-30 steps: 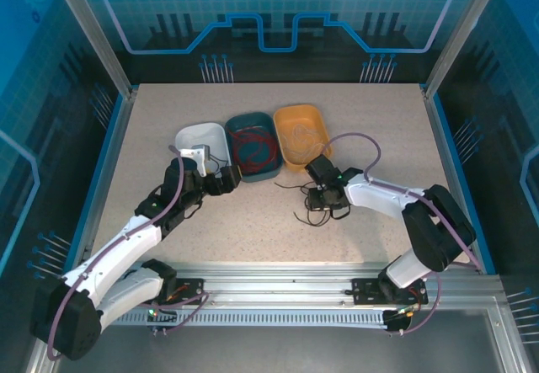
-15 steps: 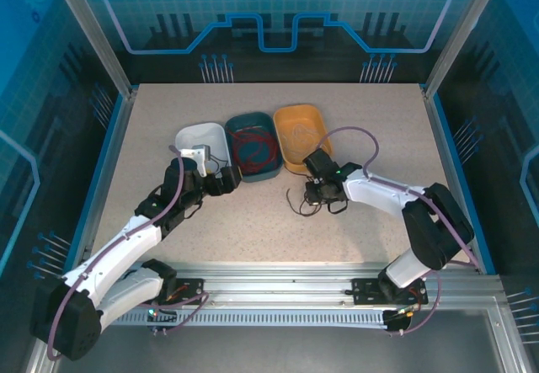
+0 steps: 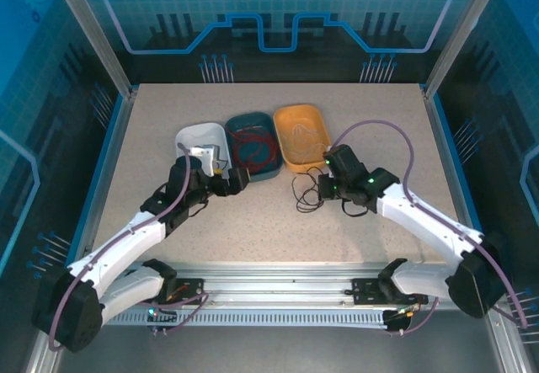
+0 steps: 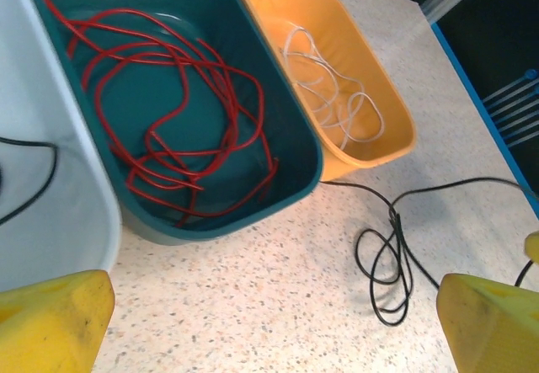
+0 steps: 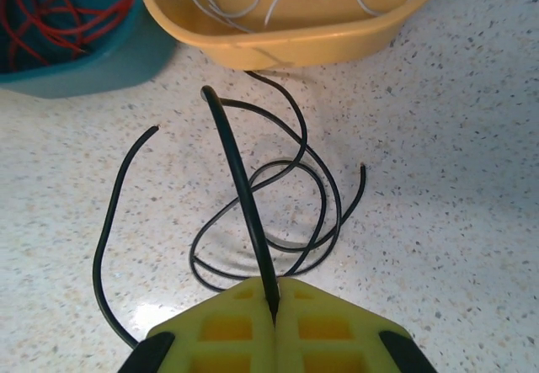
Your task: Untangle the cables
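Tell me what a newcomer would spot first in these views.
First, the right gripper, shut on a black cable whose loops sprawl on the table in front of the orange tray. Next, the red cable coiled in the teal tray, and a whitish cable in the orange one.

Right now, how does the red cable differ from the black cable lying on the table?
The red cable lies inside the teal tray; the black cable lies on the bare table. No gripper touches the red cable; the right gripper is shut on a strand of the black cable. Both are thin and loosely looped.
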You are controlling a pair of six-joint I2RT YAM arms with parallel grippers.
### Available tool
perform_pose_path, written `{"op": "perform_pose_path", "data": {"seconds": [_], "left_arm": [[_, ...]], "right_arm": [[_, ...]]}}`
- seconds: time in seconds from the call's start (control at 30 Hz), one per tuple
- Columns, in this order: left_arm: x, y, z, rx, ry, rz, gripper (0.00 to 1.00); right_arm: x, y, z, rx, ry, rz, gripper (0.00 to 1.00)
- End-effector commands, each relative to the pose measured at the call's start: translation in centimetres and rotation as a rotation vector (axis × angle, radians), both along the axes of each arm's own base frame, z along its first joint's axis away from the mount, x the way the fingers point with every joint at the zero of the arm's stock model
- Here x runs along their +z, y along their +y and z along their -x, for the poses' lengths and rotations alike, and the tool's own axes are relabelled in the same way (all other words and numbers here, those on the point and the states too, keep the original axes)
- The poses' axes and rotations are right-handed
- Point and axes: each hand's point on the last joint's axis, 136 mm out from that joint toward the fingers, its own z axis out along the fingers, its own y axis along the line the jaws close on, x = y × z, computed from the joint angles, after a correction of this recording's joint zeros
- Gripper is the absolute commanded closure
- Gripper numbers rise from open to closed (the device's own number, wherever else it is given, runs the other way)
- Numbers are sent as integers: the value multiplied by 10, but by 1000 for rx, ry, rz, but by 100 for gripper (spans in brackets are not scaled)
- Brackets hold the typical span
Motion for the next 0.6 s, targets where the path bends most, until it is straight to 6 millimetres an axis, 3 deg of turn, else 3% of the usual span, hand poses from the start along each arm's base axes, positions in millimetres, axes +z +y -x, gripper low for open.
{"op": "perform_pose_path", "data": {"seconds": [0.0, 0.23, 0.37, 0.57], "left_arm": [[12, -23, 2, -116, -62, 27, 1], [12, -60, 15, -273, -115, 38, 1], [1, -81, 28, -355, -109, 22, 1], [-4, -98, 33, -387, -118, 42, 1]], "right_arm": [[17, -5, 13, -12, -12, -35, 98], [60, -9, 18, -33, -106, -127, 99], [83, -13, 19, -61, -165, -181, 100], [114, -14, 24, -52, -236, -249, 100]]}}
